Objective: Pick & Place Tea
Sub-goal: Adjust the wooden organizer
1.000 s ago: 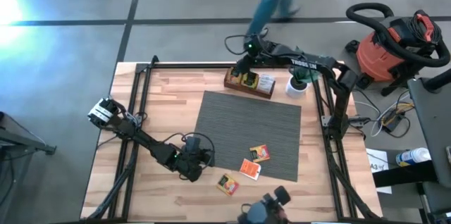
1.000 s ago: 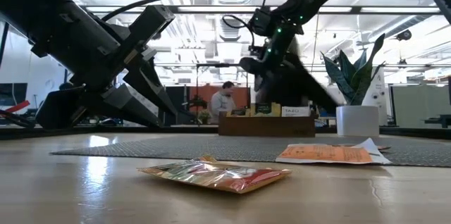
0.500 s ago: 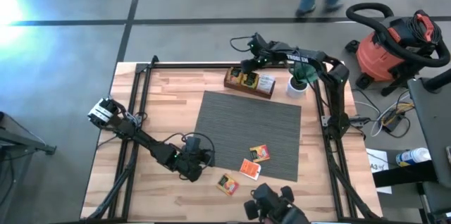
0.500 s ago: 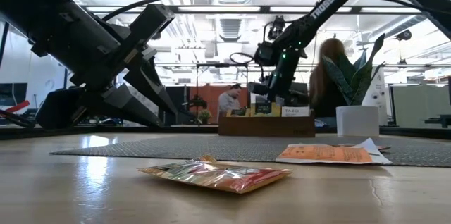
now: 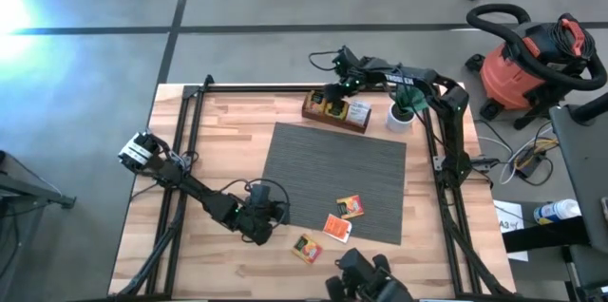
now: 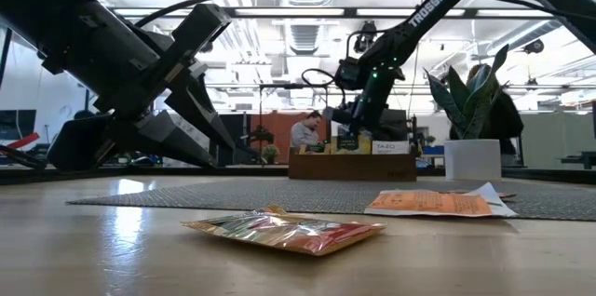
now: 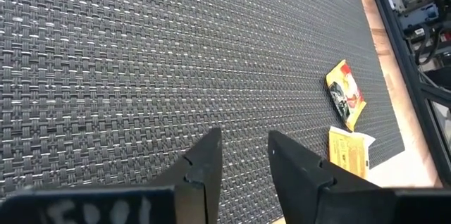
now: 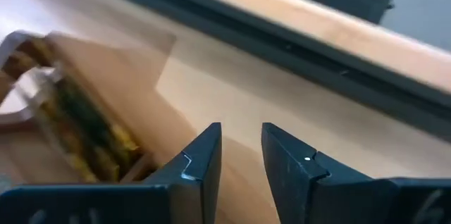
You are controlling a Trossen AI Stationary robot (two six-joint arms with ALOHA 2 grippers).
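Two orange-red tea sachets [image 5: 350, 206] [image 5: 336, 227] lie flat on the grey mat [image 5: 332, 179], and a third [image 5: 306, 247] lies on the bare wood near the front edge. More sachets stand on edge in the brown wooden tray [image 5: 336, 110] at the far edge. My right gripper [image 8: 241, 131] hovers open just beyond the tray's far side, pointing steeply down, with nothing between its fingers. My left gripper [image 7: 244, 138] rests open low over the mat's near left corner [image 5: 274, 213], also holding nothing.
A white pot with a green plant [image 5: 401, 112] stands just right of the tray. The black table frame [image 5: 285, 86] runs along the far edge behind the right gripper. A dark camera mount [image 5: 366, 281] sits at the front edge.
My right gripper has come down toward the tray's far side and rolled about its own axis. The left arm has kept still. The sachets have not moved. A person has walked across the floor beyond the table.
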